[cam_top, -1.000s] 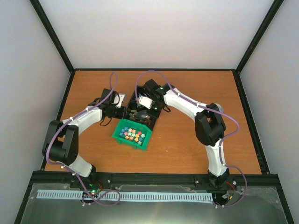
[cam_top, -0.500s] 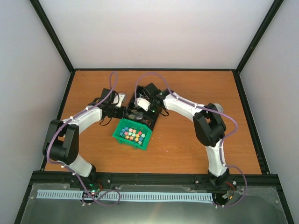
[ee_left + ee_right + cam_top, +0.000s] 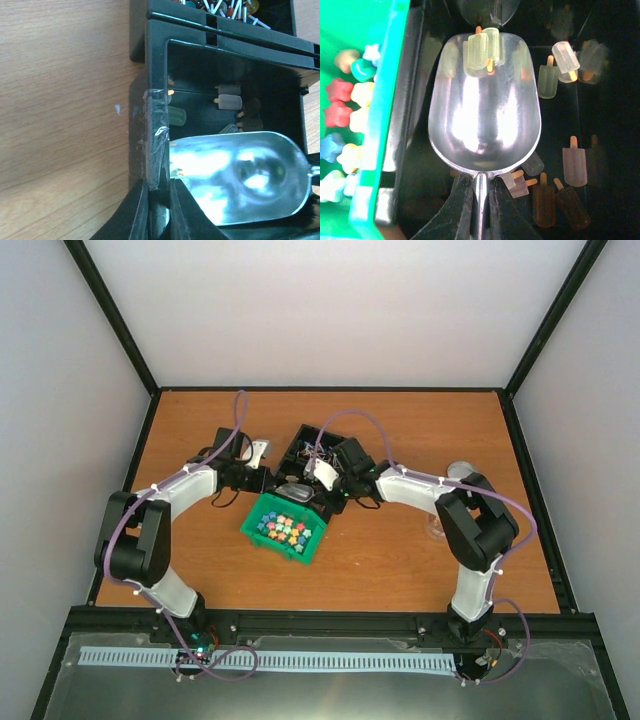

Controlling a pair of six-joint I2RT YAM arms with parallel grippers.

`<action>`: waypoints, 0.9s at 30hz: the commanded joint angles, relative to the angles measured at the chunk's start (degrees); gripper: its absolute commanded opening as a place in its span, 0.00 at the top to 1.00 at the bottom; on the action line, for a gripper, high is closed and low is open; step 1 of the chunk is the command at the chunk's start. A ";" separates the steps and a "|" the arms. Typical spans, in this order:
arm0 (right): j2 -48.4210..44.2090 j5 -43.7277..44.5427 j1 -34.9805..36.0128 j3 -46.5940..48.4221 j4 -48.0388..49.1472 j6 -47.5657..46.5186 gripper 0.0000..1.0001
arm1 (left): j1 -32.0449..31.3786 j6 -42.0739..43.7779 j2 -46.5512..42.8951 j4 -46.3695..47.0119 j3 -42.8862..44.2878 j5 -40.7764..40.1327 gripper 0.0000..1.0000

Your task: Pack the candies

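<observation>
A black divided bin (image 3: 305, 445) holds small popsicle-shaped candies (image 3: 574, 162), pale, green, pink and brown. My right gripper (image 3: 480, 200) is shut on the handle of a metal scoop (image 3: 485, 115), which sits low inside the bin. Two pale green candies (image 3: 482, 47) lie at the scoop's front lip. My left gripper (image 3: 159, 185) is shut on the bin's taped left wall (image 3: 156, 125); the scoop (image 3: 240, 175) shows beside it. Thin stick sweets (image 3: 230, 7) fill the far compartment. In the top view the two grippers, left (image 3: 262, 480) and right (image 3: 308, 487), meet at the bin.
A green bin (image 3: 275, 545) of colourful star-shaped sweets (image 3: 340, 92) stands right against the black bin's near side; its rim (image 3: 385, 100) runs along the scoop's left. Something clear and cup-like (image 3: 438, 528) stands by my right arm. Black frame posts edge the table.
My right arm has swung its forearm round to the right and lower, so it reaches the black bin from the right side. The scoop stays in the bin. My left arm holds still.
</observation>
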 commanded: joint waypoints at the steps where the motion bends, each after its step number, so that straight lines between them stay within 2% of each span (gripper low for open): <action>1: -4.66 -7.18 -2.21 -3.17 10.88 1.44 0.97 | 0.74 1.90 2.53 -2.82 -0.10 3.12 0.99; 11: -6.82 -9.73 -6.03 -9.49 14.40 -2.22 0.97 | 2.19 1.99 2.73 -3.01 -0.20 3.17 0.99; 27: -16.72 -13.93 -10.17 -23.79 32.89 -6.36 0.97 | 2.81 2.49 2.65 -2.64 -0.44 3.87 0.99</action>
